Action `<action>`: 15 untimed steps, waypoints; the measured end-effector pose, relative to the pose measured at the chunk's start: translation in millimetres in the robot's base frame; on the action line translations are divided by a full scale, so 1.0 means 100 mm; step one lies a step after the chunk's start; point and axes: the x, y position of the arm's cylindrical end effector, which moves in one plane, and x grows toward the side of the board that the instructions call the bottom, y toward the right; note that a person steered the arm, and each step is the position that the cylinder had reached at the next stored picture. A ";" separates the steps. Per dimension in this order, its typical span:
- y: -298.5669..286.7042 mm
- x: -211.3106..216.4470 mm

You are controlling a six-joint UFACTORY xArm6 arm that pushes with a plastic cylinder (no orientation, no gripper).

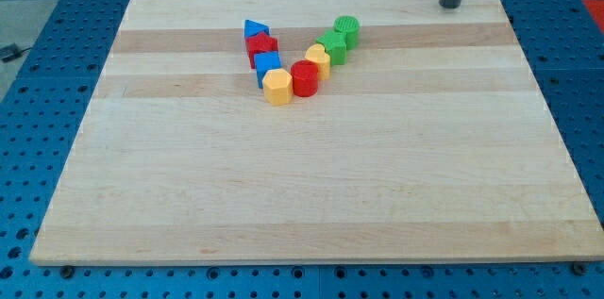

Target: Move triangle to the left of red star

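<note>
A blue triangle [254, 28] lies at the top of the left arm of a V of blocks, touching the red star [261, 45] just below it. Under the star come a blue cube [268, 64] and a yellow hexagon [277, 86]. The right arm runs up from a red cylinder [305, 79] through a yellow block [319, 59] and a green block [332, 44] to a green cylinder [346, 29]. My tip [450, 4] rests near the board's top right edge, far to the right of all the blocks.
The wooden board [311, 195] lies on a blue perforated table [585, 44]. The rod rises out of the view's top.
</note>
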 end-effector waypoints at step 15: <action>-3.56 1.05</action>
